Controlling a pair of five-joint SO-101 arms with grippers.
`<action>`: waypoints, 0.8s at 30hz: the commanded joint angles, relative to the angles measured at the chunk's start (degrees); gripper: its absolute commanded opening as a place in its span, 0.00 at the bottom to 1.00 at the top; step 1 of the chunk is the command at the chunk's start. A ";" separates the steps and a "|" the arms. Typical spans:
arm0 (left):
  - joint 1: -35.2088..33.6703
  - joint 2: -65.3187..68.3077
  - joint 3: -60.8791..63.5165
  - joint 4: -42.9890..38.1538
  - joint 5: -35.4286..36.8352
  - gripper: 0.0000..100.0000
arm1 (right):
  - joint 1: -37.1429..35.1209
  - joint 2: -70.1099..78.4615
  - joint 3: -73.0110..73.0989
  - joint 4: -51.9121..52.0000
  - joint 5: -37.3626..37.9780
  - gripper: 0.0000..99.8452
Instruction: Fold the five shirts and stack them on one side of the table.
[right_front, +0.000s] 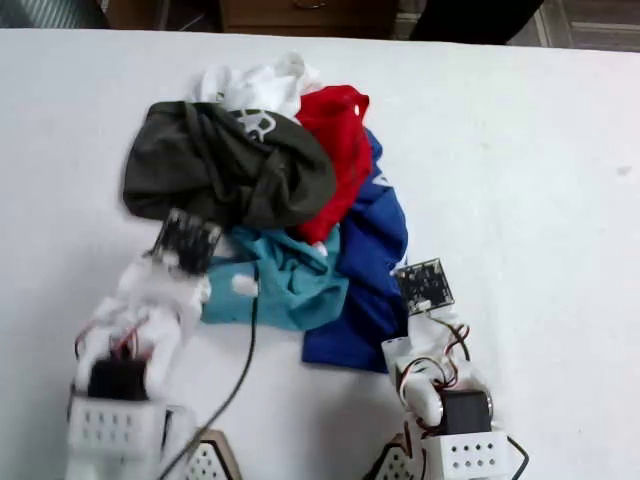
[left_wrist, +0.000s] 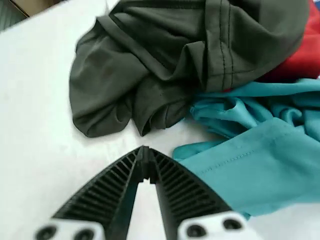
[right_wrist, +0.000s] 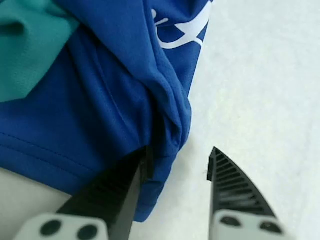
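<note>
- The heap (right_front: 290, 210) of five shirts lies crumpled a little toward 11 o'clock of the desk's (right_front: 540, 160) middle in the high view. None is folded and no stack is begun, so I judge the task to be at its opening step: drawing one shirt free.
- Within the heap, the white shirt (right_front: 250, 85) sits at 12 o'clock and the dark grey shirt (right_front: 225, 165) at 10 o'clock, on top of the others. The red shirt (right_front: 335, 135) is at 1 o'clock, the blue shirt (right_front: 372, 260) at 4 o'clock and the teal shirt (right_front: 285, 285) at 6 o'clock, touching the blue one.
- The right end effector (right_wrist: 179, 152) stands at 5 o'clock of the heap with its fingers apart. One finger lies against the blue shirt's bunched hem and the other is over bare desk. It holds nothing.
- The left end effector (left_wrist: 144, 152) sits at 7 o'clock of the heap with its fingertips pressed together, empty. It is over bare desk, just beside the teal shirt and near the dark grey shirt's rim.
- The next move likely calls for the right fingers to close on the blue hem and draw it toward the bare desk at 3 o'clock. The left fingers would have to part before they can take a second corner.
- The red and teal shirts seem to overlap the blue one, so a pull may drag them along.
</note>
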 joint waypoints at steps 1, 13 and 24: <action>-0.09 26.20 -21.49 2.73 -0.35 0.03 | -0.40 -0.57 0.53 0.48 -0.09 0.19; 8.70 69.10 -76.88 32.70 12.22 0.18 | -0.48 -0.57 0.53 0.57 -0.44 0.19; 8.44 81.05 -85.05 29.19 18.02 0.21 | 1.27 -0.66 0.26 -9.45 1.14 0.19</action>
